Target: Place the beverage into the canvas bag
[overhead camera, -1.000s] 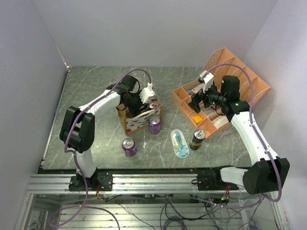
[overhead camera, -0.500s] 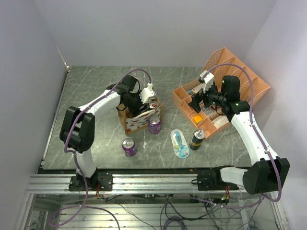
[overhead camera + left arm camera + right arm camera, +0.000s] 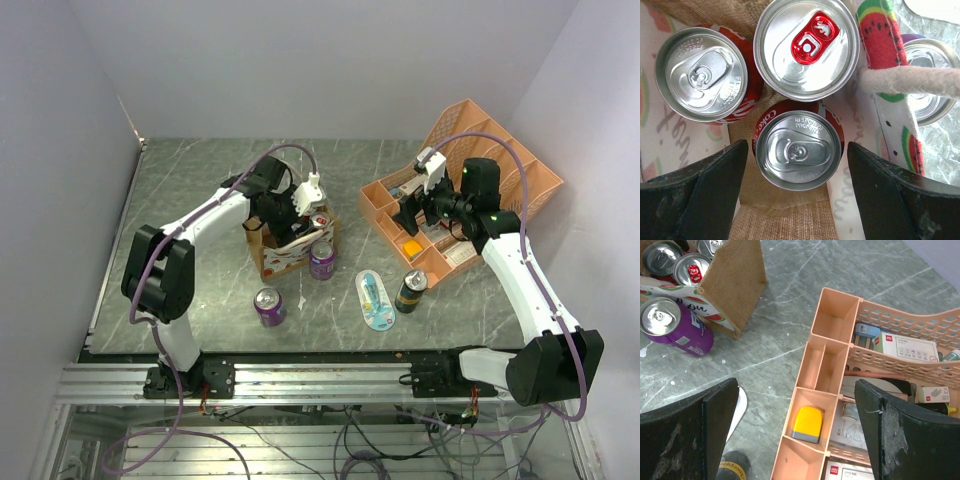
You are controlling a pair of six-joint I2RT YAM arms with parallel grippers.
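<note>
Three cans stand upright on the table (image 3: 180, 200) outside the bag (image 3: 285, 262). Nearest the bases is the front purple can (image 3: 268, 306), on the left arm's side. The black can (image 3: 411, 291) stands toward the right arm, with a flat packet (image 3: 375, 299) lying between them. A step further back, the second purple can (image 3: 322, 259) stands just beside the bag's right-hand corner.

Beyond that the bag stands open-mouthed with three more cans upright inside it: a Coke can (image 3: 797, 152), another Coke can (image 3: 702, 75) and a red-tab can (image 3: 806, 47), packed close together. The left gripper (image 3: 796, 145) reaches into the bag's mouth at a slant. Its jaws are spread wide on either side of the first Coke can, and a sliver of gap shows at each side. It looks free of the can and grips nothing. That can's long axis runs vertically, so the way out is most likely straight up. A rope handle (image 3: 910, 82) crosses just to one side and could snag on a sideways pull.

Both purple cans lie closer to the left arm than to the right, the second one especially, so one of them seems the likely next pick.

Farther back and to the right, the right gripper (image 3: 796, 385) hovers over the near edge of the organizer (image 3: 500, 170). Its jaws are fully apart and it holds and touches nothing. The black can is the one nearest to it.
</note>
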